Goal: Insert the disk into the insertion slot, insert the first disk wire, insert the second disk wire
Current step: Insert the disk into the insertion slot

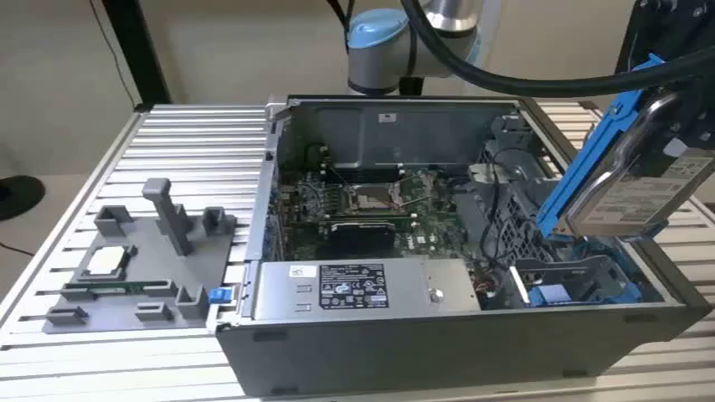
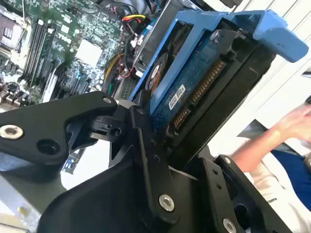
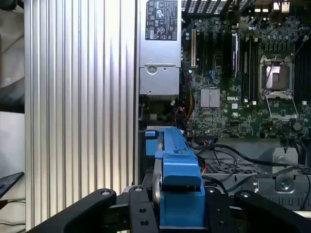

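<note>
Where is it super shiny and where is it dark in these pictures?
First wrist view: the ribbed table glares almost white in stripes. Second wrist view: the area behind the disk is washed out white, and the black gripper holding it looks shadowy. Exterior view: soft, even light, with the case dimmer inside.

We log the disk (image 1: 639, 197) as silver metal with a white printed label; its carrier frame is bright blue. The tool (image 3: 181, 213) is matte black. The computer case (image 1: 447, 356) is dull grey. Inside the case we note a green motherboard (image 1: 369, 197), a silver power-supply box (image 1: 357, 289) with a black-and-white label, and red, yellow and black wires (image 2: 130, 22). The insertion slot (image 1: 575, 276), also inside the case, is grey with blue clips. Under the case, the tabletop (image 1: 190, 142) is pale silver with parallel ribbing. Beside the case sits a plain grey fixture tray (image 1: 134, 268).
</note>
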